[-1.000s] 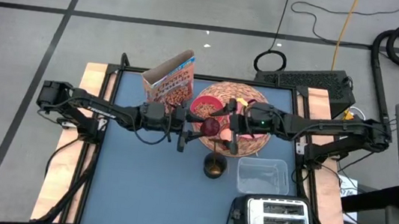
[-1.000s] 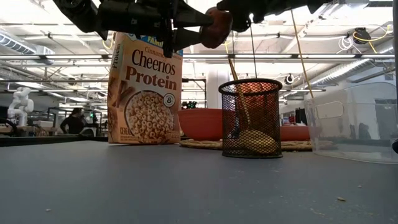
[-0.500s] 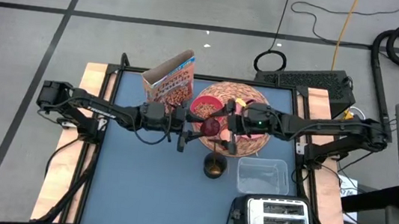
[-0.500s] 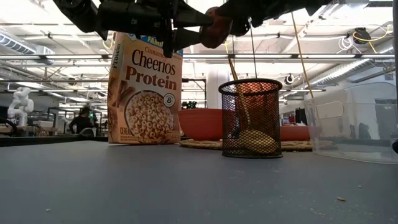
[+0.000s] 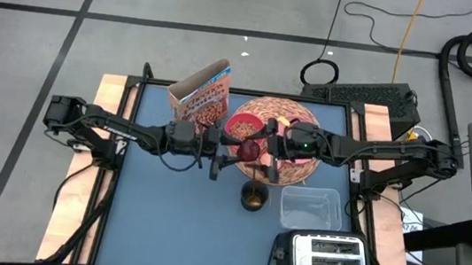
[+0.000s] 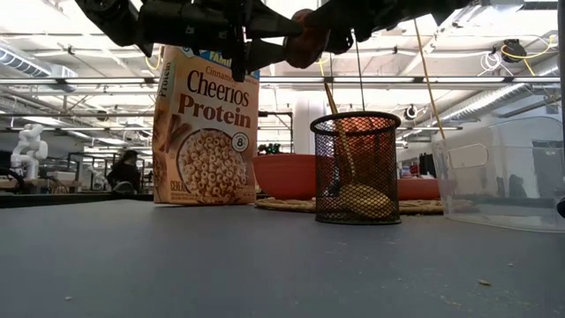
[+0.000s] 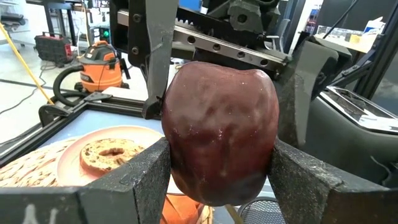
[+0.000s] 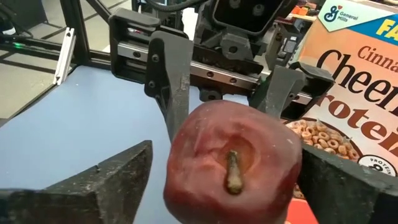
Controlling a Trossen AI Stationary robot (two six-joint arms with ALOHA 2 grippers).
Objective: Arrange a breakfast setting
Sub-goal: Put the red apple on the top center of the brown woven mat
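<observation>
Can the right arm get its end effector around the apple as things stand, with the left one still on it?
Probably yes: the left end effector grips the apple on two sides, while the right end effector stands open around it, its fingers on the free sides.

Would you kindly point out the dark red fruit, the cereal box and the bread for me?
dark red fruit [image 7: 219,127], left wrist view, middle of its skin.
cereal box [image 6: 205,128], low view, middle of its printed front.
bread [image 7: 109,154], left wrist view, its browned top.

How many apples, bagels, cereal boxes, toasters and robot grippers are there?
Apple: 1
Bagel: 1
Cereal box: 1
Toaster: 1
Grippers: 2, the left gripper and the right gripper
Total: 6
</observation>
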